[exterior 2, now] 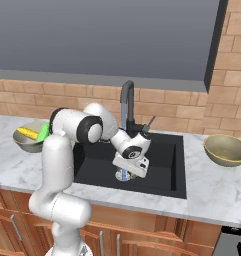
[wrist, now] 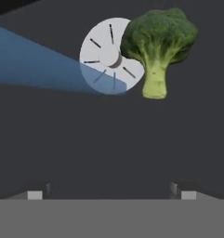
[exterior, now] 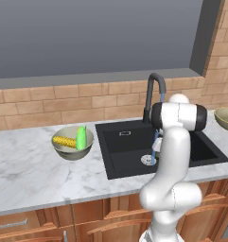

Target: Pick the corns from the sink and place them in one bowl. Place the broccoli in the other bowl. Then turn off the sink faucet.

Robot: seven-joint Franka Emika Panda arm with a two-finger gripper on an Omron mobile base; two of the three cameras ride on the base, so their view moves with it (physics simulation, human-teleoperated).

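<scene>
broccoli (wrist: 157, 42) in sink (wrist: 108, 139), by drain (wrist: 106, 56)

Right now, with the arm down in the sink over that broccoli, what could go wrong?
The broccoli lies partly over the silver drain, off toward one side of the open end effector, so a straight descent might miss it or nudge it away. Water is running from the faucet close by, which may push the piece as it is gripped. The olive-tan bowl sits across the sink, so a loose hold could drop it.
</scene>
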